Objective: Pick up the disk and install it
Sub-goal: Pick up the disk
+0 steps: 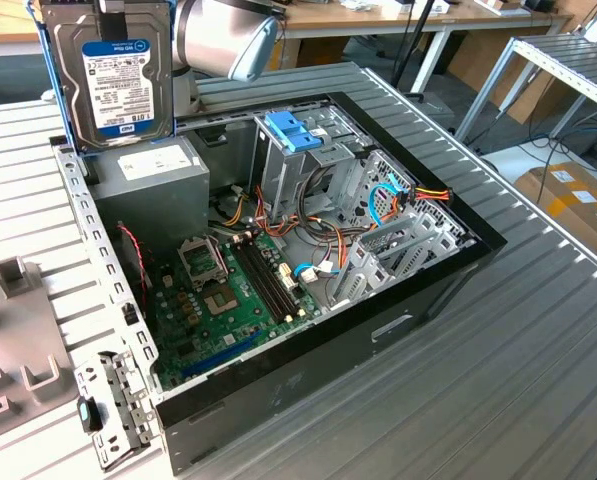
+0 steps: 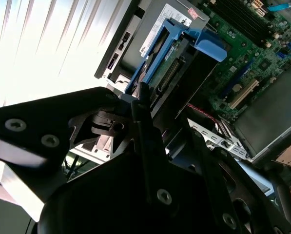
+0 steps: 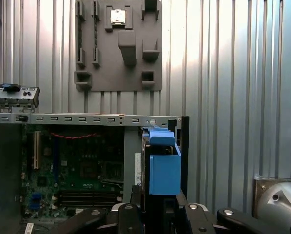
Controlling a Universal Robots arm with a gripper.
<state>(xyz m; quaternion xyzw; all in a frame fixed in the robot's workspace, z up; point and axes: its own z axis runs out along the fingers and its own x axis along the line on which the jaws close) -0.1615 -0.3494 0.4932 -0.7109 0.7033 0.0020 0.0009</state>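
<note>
Exterior view: the disk was seen held upright in the air, its labelled face turned to the camera, at the far corner of the open computer case on the exterior view's left. It was raised above the grey power supply box and kept clear of it. Thin blue rails of a plastic bracket were seen running down the disk's side edges. The grey arm was seen just behind the disk, toward the exterior view's right.

In the first wrist view, the gripper was seen closed on the disk, one dark finger pressed against each flat side, with the disk and its blue bracket standing out edge-on from between them. Beyond it, the motherboard lay inside the case, and a grey fixture tray lay on the ribbed metal table outside it.

In the second wrist view, the disk's green circuit-board side was shown, gripped at its near end by the black gripper, with the motherboard spread beneath.
</note>
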